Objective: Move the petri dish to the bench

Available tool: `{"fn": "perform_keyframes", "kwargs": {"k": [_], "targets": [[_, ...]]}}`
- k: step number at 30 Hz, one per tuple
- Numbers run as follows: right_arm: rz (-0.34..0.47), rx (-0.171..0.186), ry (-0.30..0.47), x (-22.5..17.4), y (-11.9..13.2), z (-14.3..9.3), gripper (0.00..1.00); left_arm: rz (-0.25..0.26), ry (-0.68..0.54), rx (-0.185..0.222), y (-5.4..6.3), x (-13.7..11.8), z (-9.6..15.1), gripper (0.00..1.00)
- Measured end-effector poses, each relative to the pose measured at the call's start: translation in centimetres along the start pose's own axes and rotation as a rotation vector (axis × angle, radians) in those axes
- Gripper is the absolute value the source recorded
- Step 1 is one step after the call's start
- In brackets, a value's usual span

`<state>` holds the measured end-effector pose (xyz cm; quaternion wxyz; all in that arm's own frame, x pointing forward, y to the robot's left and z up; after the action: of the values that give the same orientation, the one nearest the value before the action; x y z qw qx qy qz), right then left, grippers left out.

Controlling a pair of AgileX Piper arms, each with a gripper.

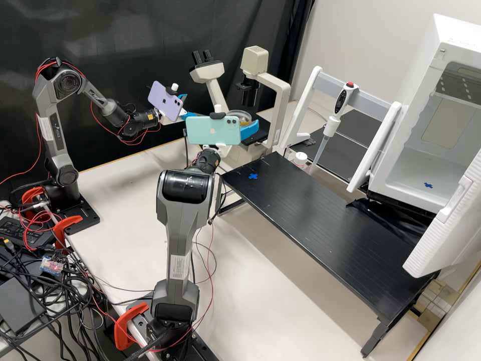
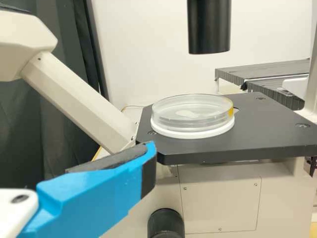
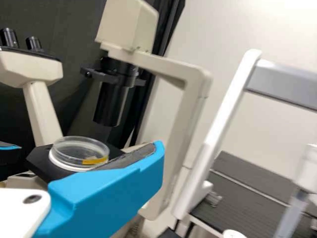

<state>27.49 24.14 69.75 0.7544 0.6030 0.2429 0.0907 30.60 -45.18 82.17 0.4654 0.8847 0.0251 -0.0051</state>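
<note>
Black metal makes up the stage of the microscope, and the petri dish sits level on it, on a white ring, with a yellow mark on its side. Right above the dish hangs a dark tube, apart from it, closing off the way straight down. The slanting eyepiece arm rises to one side and the cream arched column to the other, so the dish lies between them. Near the stage, the left gripper is spread, pinching nothing; the right gripper is spread too, its bare pad turned toward the dish, and it crosses in front of the dish in the high view. Beyond the microscope, a white frame carries an upright pipette next to the low black bench, marked with a blue cross. Farther along, a white incubator stands open, its door swung out beside the bench.
</note>
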Motion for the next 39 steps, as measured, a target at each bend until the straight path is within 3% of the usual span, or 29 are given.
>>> {"fn": "perform_keyframes", "kwargs": {"k": [13, 23, 28, 31, 35, 39], "targets": [[-0.106, 0.032, 0.037, 6.0, -2.4, -2.9, 1.00, 0.000, 0.000, 0.000, 0.0, 0.0, 0.0, 1.00], [-0.164, 0.033, 0.047, 9.6, -3.7, -4.3, 1.00, 0.000, 0.000, 0.000, 0.0, 0.0, 0.0, 1.00], [-0.199, 0.079, 0.026, 11.9, -4.3, -4.5, 1.00, 0.000, 0.000, 0.000, 0.0, 0.0, 0.0, 1.00], [-0.216, 0.078, 0.010, 12.9, -4.9, -4.1, 1.00, 0.000, 0.000, 0.000, 0.0, 0.0, 0.0, 1.00], [-0.242, 0.147, -0.053, 14.5, -5.5, -2.8, 1.00, 0.000, 0.000, 0.000, 0.0, 0.0, 0.0, 1.00], [-0.246, 0.173, -0.093, 15.3, -5.7, -1.2, 1.00, -0.002, -0.011, 0.009, 0.0, 0.0, 0.1, 1.00]]}}
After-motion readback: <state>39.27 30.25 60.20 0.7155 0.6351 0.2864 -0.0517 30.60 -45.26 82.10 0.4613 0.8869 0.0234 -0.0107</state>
